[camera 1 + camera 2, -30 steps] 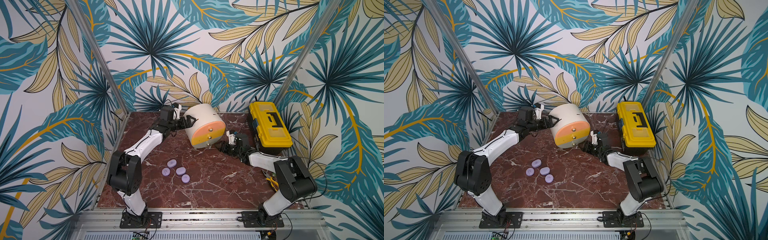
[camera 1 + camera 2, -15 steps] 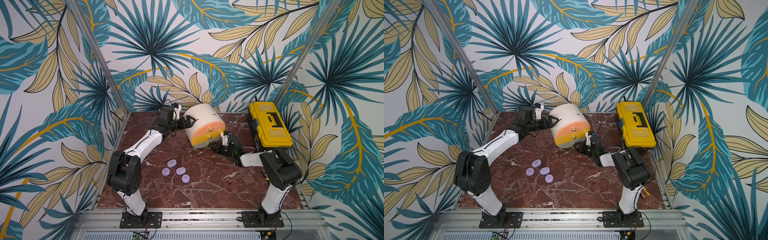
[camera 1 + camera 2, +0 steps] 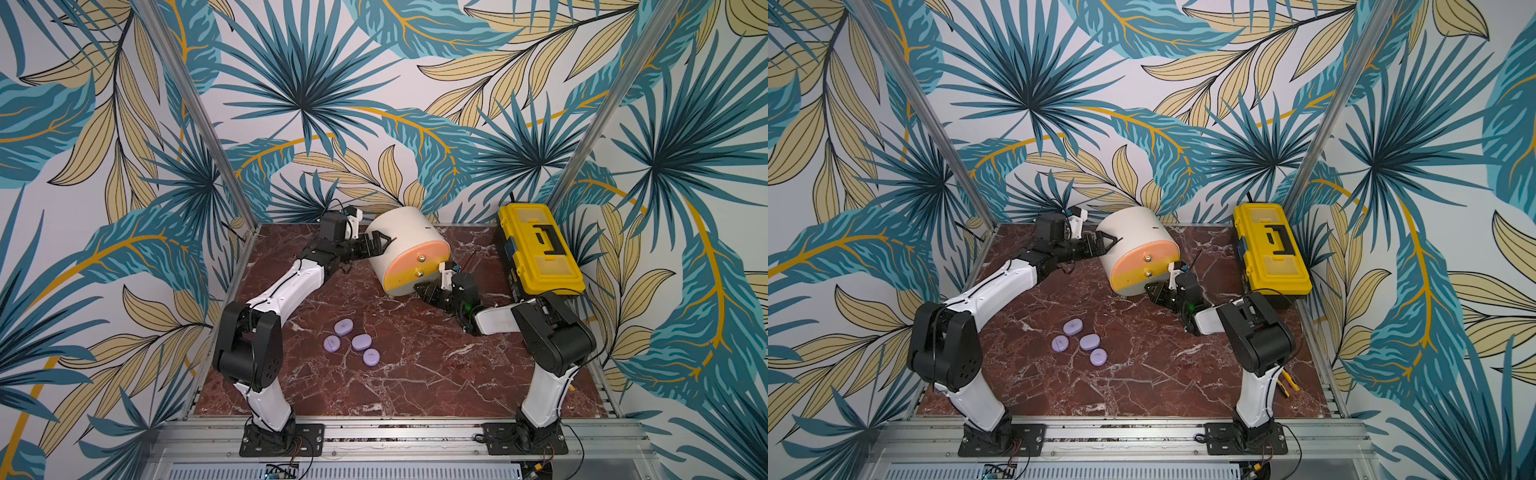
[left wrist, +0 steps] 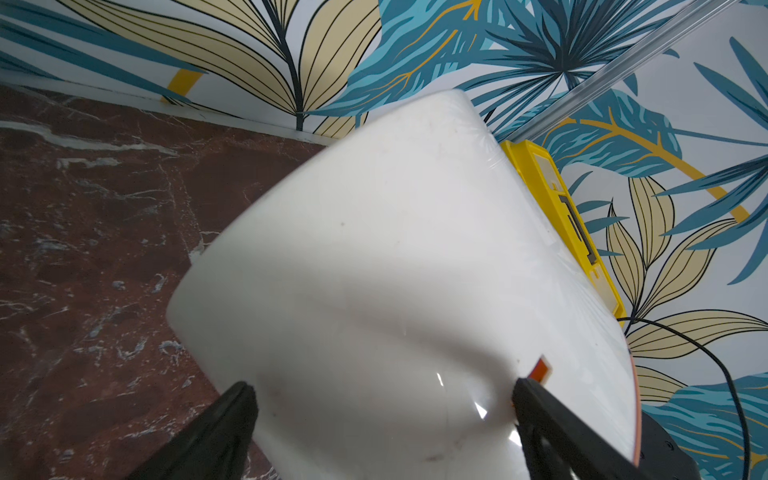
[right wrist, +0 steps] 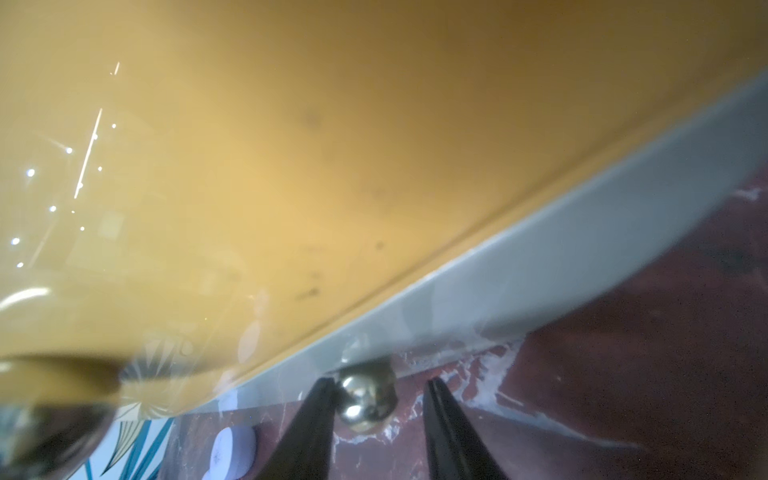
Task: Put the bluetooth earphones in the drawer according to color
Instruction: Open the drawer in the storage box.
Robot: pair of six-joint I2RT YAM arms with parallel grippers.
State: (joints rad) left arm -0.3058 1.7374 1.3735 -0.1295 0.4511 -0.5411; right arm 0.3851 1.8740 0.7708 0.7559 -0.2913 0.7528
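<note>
Left gripper [image 3: 382, 243], spread wide, rests against the cabinet [image 3: 409, 232]. Right gripper [image 5: 379, 384], at its five o'clock, straddles the bottom knob [image 5: 363, 399], unclamped.

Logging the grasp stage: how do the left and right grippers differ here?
The left gripper spreads its jaws wide on the curved shell of the cabinet; the right gripper sets its jaws narrower. The left gripper is at the cabinet's side; the right gripper is low at its front, flanking the bottom drawer knob, one jaw touching it, the other not. Both are at the same cabinet.
</note>
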